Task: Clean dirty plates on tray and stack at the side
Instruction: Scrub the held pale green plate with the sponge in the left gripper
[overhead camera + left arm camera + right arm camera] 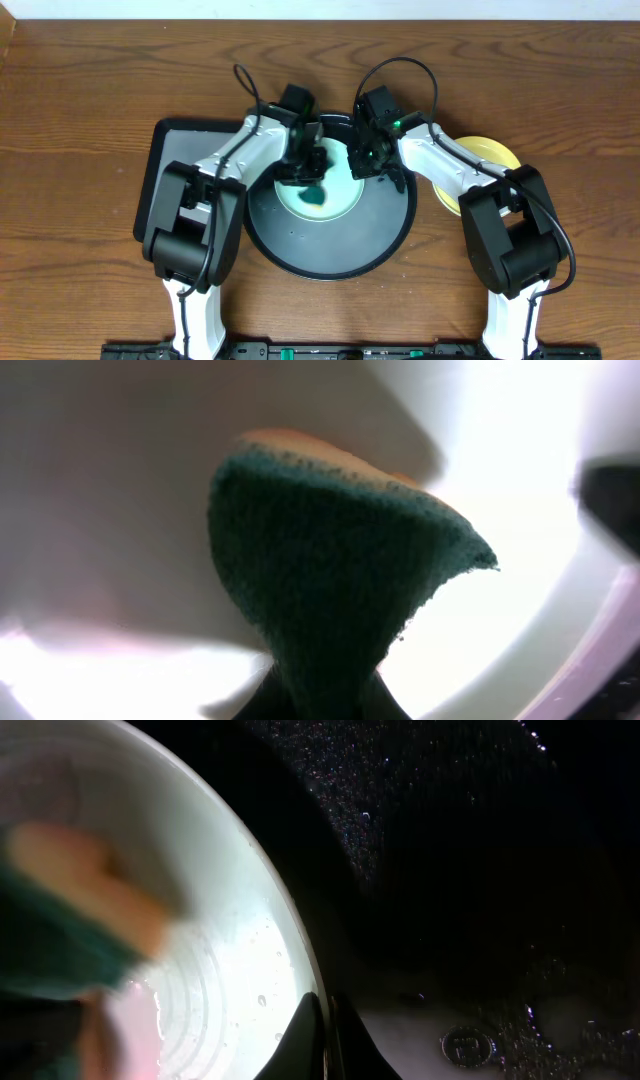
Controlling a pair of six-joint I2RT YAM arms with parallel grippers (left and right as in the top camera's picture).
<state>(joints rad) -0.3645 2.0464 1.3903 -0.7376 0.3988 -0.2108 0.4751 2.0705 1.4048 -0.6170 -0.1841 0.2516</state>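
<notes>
The left gripper [311,178] is pinching a sponge [316,194] and pressing it on the mint plate [342,196], which is lying in the middle of the tray [330,252], at the centre of the frame. The right gripper [363,166] is holding this plate's rim with jaws nearly together, it seems, though its wrist view is dim. A yellow plate [490,155] is sitting on the table [80,100] at the right, off the tray, probably finished. The third plate is not showing, so I am judging the task about halfway.

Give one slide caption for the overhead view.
Left fingers press a green sponge on the mint plate in the black tray; right fingers pinch the plate's rim.
</notes>
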